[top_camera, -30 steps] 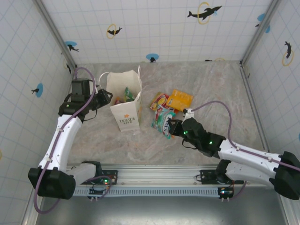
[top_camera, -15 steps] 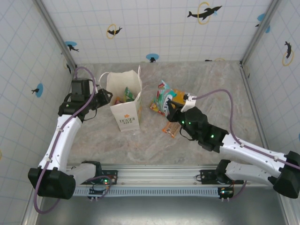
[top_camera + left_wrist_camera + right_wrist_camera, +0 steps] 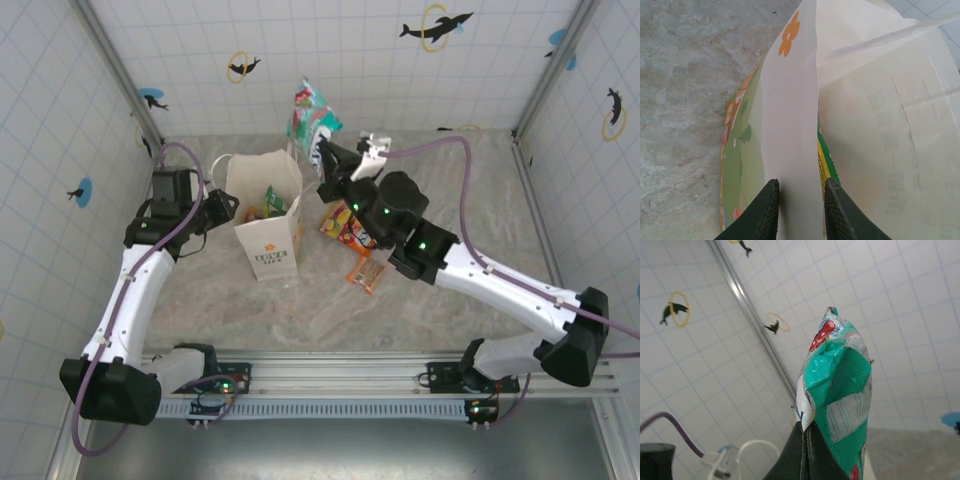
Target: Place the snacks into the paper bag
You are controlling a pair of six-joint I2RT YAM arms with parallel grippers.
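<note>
The desk was closed in by tiled walls on the left, back and right, with metal posts in the two back corners. Its near half, between the two arm bases, was left bare, and a wide strip along the right wall was also free. The bag was stood upright left of centre, toward the back, with its mouth open upward and a little room kept between it and the left wall. A few snacks could be seen inside its mouth. More snacks were heaped on the desk just right of the bag, and one orange packet was laid a little nearer, apart from the heap.

The left gripper was set against the bag's left rim. In the left wrist view the left gripper was seen part open around a panel of the paper wall, one finger on each side, with a green packet edge tucked inside the bag just beside the right finger.

The right gripper was raised well above the desk, behind the heap and just right of the bag's rear corner. A green packet was pinched by its lower edge and held upright above the fingers, against the back wall in the top view. In the right wrist view the right gripper was shown closed tight on the crumpled green packet, with open air around it and the wall well beyond.
</note>
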